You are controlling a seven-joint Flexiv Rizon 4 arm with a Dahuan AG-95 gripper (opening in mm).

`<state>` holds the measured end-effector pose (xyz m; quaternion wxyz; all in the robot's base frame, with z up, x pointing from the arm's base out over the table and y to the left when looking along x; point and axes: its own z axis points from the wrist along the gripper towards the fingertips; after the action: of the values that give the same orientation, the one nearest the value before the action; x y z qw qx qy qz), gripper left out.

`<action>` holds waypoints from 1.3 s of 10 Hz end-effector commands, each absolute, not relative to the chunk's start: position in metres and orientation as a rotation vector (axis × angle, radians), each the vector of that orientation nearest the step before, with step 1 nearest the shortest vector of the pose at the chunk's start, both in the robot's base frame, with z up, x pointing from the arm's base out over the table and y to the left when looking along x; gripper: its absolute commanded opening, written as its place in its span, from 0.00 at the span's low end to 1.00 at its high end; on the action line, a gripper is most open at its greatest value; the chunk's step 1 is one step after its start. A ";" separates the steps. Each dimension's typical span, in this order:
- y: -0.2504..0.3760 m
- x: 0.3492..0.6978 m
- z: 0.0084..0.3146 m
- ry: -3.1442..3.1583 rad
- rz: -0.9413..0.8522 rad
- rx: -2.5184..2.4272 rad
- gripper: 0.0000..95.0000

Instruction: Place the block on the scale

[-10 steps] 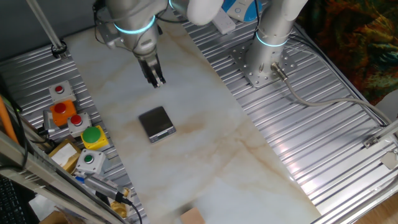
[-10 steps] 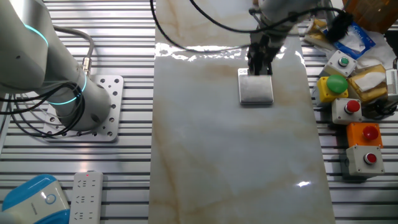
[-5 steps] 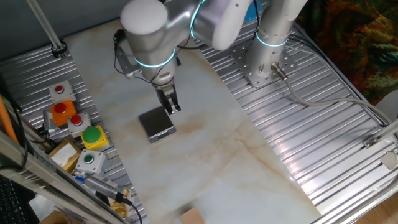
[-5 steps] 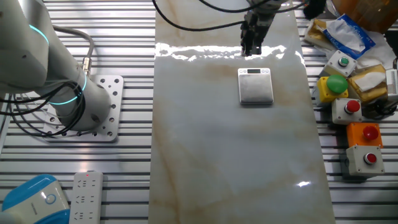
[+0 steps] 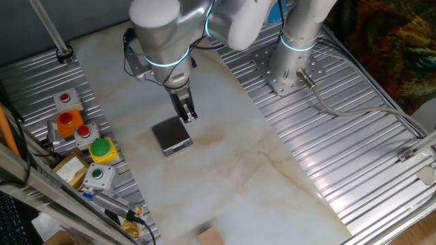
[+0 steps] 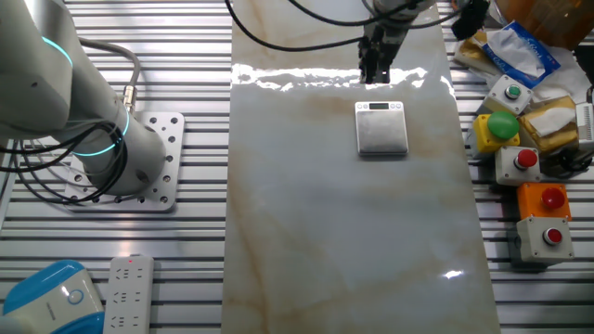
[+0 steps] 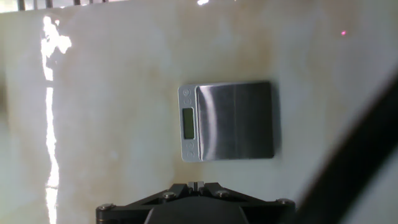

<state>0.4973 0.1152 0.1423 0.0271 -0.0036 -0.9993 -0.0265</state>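
Over the middle of the surface the claw hangs above the scale, fingers pointing down and drawn together; nothing is between them. Hand view: scale lies flat, top plate bare, display strip along one side. Block sits at the near edge of the surface in one fixed view, only partly in frame, well apart from scale and claw. It does not show in the other fixed view or the hand view.

Judgement: step in hand is closing in on the scale; placement not yet begun.

To fetch and place the block well:
- travel clear of the scale, toward the near edge;
- part the fingers before descending;
- straddle two opposite flat faces, centred, fingers vertical;
- lift straight, then set down square on the plate, not on the display strip.

Risk: block so near the edge may be nudged off.
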 end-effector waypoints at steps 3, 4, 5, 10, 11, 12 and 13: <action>0.163 0.554 0.161 -3.072 -0.083 -0.050 0.00; 0.170 0.560 0.163 -3.070 -0.076 -0.051 0.00; 0.175 0.565 0.164 -3.071 -0.075 -0.050 0.00; 0.175 0.565 0.161 -3.069 -0.068 -0.051 0.00; 0.175 0.565 0.161 -3.074 -0.068 -0.060 0.00; 0.175 0.565 0.161 -3.076 -0.069 -0.059 0.00; 0.175 0.565 0.161 -3.076 -0.066 -0.058 0.00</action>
<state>0.5654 0.1755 0.1601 0.0323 -0.0186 -0.9991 -0.0213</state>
